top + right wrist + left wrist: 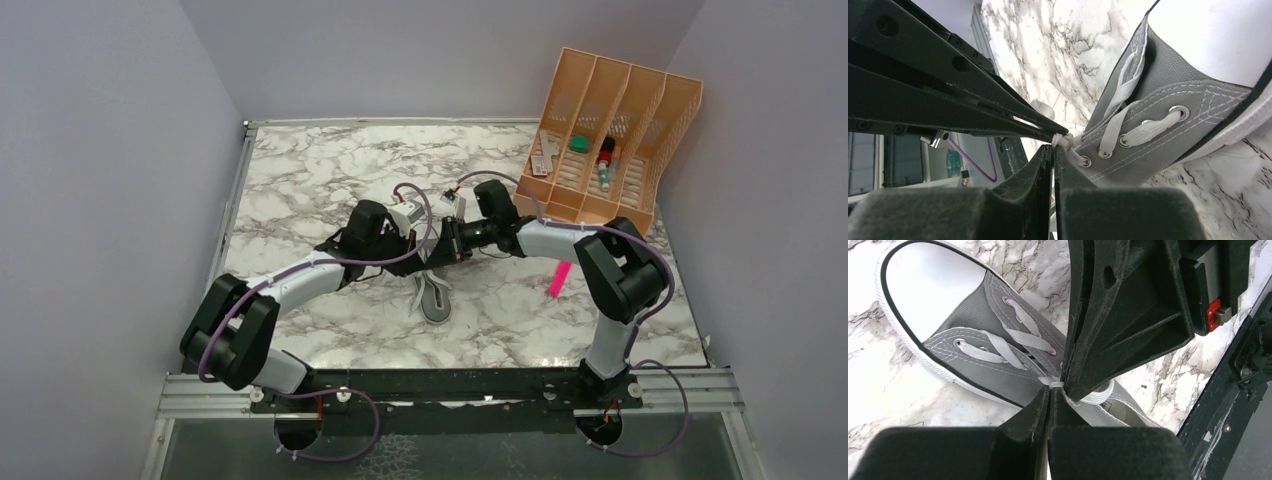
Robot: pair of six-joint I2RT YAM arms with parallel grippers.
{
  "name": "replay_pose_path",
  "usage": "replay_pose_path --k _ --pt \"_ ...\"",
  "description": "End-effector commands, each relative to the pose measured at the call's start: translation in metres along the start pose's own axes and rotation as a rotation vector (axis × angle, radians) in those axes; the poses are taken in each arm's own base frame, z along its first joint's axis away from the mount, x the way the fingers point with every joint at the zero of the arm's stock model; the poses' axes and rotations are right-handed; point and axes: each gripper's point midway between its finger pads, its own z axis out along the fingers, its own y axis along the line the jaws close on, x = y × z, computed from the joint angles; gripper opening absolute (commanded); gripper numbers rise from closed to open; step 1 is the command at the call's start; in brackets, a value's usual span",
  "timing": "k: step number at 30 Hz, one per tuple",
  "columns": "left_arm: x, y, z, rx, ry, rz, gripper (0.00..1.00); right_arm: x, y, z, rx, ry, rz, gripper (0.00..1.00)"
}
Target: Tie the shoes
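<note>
Shoe (998, 375): one; lace (1020, 336) pinched by left claw (1049, 390), right claw (1053, 148).

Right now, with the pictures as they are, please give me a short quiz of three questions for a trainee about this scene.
1. True or false: the shoe rests on the marble table.
2. Choose one: what do the left gripper and the right gripper pinch? A the lace, B the sole, C a pink pen.
3. Fill in: the shoe's toe cap is ___.
Key: 1 true; 2 A; 3 white.
</note>
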Motion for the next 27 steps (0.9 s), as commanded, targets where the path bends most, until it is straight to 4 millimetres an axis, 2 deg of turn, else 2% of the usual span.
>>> replay_pose_path --k 1,4,9,13,16,17,22,27 --pt "-0.018 -0.002 0.004 0.012 -0.047 0.039 0.00 -0.009 0.002 -0.010 0.089 -0.025 -0.063 0.09" --pt "-0.014 -0.005 0.004 0.028 -0.024 0.037 0.00 -0.014 -0.008 -0.013 0.162 -0.021 -0.100 0.01" --pt "0.000 -0.004 0.002 0.026 0.095 0.005 0.01 -0.017 -0.009 -0.015 0.208 -0.028 -0.212 0.00" --pt "-0.002 -0.001 -0.001 0.002 0.109 0.013 0.14 -0.015 -0.009 -0.013 0.189 -0.018 -0.227 0.01" --pt "-0.008 -0.001 -0.004 0.003 0.090 0.017 0.32 -0.013 -0.007 -0.013 0.170 -0.010 -0.240 0.01" --pt "-0.010 0.000 -0.005 0.007 0.086 0.015 0.35 -0.013 -0.004 -0.013 0.159 -0.009 -0.246 0.01" --pt "-0.023 0.002 -0.007 0.066 0.040 -0.038 0.50 -0.012 0.001 -0.013 0.136 -0.004 -0.270 0.01" --pt "-0.038 0.006 -0.011 0.144 -0.022 -0.113 0.56 -0.010 0.005 -0.012 0.104 -0.002 -0.275 0.01"
